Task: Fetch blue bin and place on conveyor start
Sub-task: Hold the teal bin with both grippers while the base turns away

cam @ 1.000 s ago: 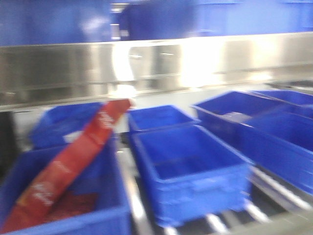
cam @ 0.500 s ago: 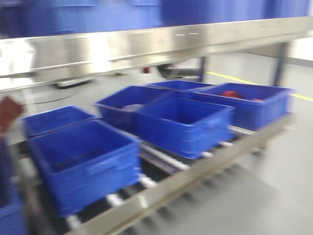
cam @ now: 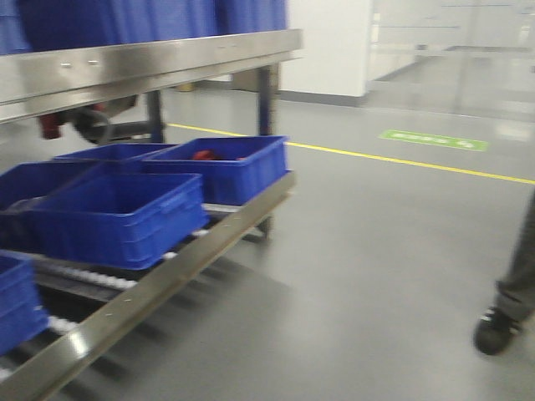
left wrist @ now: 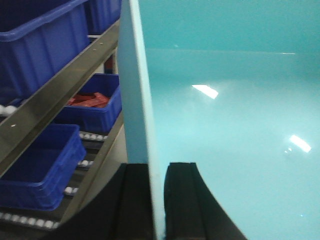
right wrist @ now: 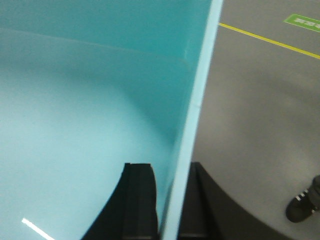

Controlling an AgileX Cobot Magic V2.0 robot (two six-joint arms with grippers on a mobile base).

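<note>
Left wrist view first: the left gripper (left wrist: 157,200) is clenching the side wall of the blue bin (left wrist: 225,125). One black finger (left wrist: 134,200) is sitting outside the wall and the other is pressing on the smooth aqua inside. Light patches are glinting off the tub's bare bottom. Across from it the right gripper (right wrist: 169,205) is pinching the opposite wall the same way, with one finger (right wrist: 140,200) inside and its partner outside. The bin is being held between the two arms, the rack showing past its left wall and grey floor past its right.

Just beside the left wall, a stainless steel rack (cam: 150,288) is sloping away, carrying dark blue bins (cam: 117,217) on white rollers (cam: 92,278). Red packets (left wrist: 87,100) are lying in one of those bins. More dark blue tubs are sitting on the upper shelf (cam: 150,60).

Beyond the rack, the glossy grey floor (cam: 351,276) is stretching out and catching a soft sheen. Someone's dark shoe (cam: 500,328) and trouser leg are standing at the right edge. Further off, a yellow line (cam: 401,160) is running across the floor, with a green marking (cam: 433,139) just behind it. At the far end, a white wall (cam: 326,46) is meeting a glass partition (cam: 451,50).
</note>
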